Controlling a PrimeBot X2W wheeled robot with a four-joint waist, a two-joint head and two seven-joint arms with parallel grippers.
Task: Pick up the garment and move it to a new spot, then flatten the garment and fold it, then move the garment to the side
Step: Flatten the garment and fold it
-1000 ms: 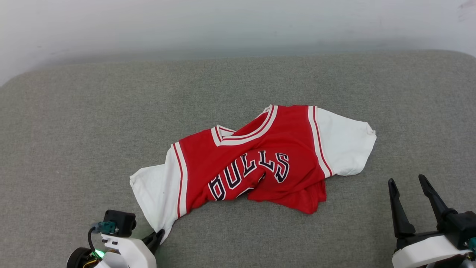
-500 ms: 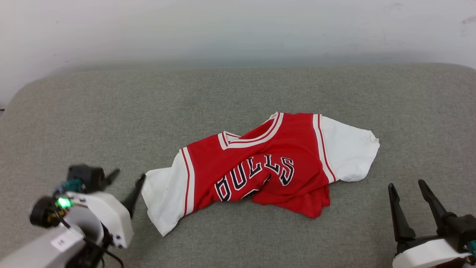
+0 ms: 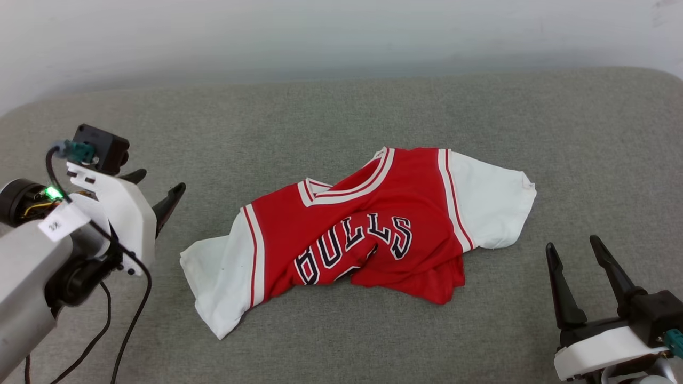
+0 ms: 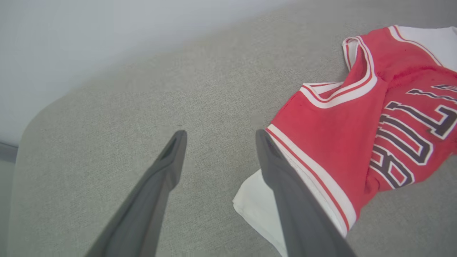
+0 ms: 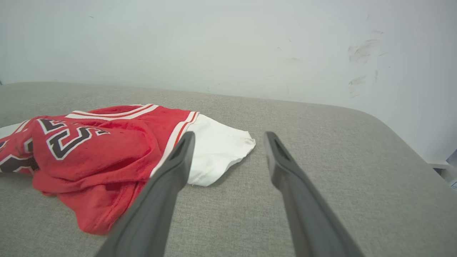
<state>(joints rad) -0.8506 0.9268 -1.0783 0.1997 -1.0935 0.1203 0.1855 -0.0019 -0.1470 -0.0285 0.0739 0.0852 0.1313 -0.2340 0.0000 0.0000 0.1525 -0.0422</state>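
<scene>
Garment [image 3: 363,234] lying crumpled mid-bench, chest lettering up, red body twisting and bunching, lower hem tucking under itself. One white sleeve [image 3: 213,282] trailing toward the left tool, the other sleeve [image 3: 491,202] spreading flat on the far side. Grey padded bench [image 3: 341,106] carrying it, with a pale wall [image 3: 341,32] behind.

Left tool [image 3: 160,180] hovering near the trailing sleeve, fingers spread, gripping nothing. Right tool [image 3: 572,242] waiting near the front right, apart from the cloth. It too is spread and empty.

Judging the flattening step to be in hand, nothing smoothed yet. The next move is likely calling for both tools pinching opposite edges (sleeve or hem corners) and drawing the twist out.
</scene>
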